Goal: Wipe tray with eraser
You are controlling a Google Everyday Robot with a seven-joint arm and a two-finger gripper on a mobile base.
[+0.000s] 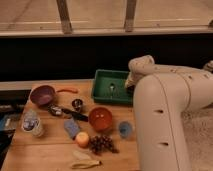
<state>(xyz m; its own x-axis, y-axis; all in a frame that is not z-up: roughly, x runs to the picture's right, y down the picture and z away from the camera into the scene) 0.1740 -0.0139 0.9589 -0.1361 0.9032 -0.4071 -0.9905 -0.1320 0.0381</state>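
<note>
The green tray (104, 81) with a raised rim sits at the back of the wooden table (50, 150), right of centre. A small pale object (111, 88) lies inside it. My gripper (129, 86) is at the tray's right edge, low over the rim, mostly hidden behind my white arm (165, 105). I cannot make out an eraser; whatever the gripper holds is hidden.
A purple bowl (42, 94) and a thin orange item (67, 90) stand left of the tray. In front are an orange bowl (100, 118), metal cup (77, 104), dark utensil (70, 113), blue sponge (71, 127), blue cup (125, 129), apple (82, 139), grapes (101, 145), banana (85, 161), bottle (31, 122).
</note>
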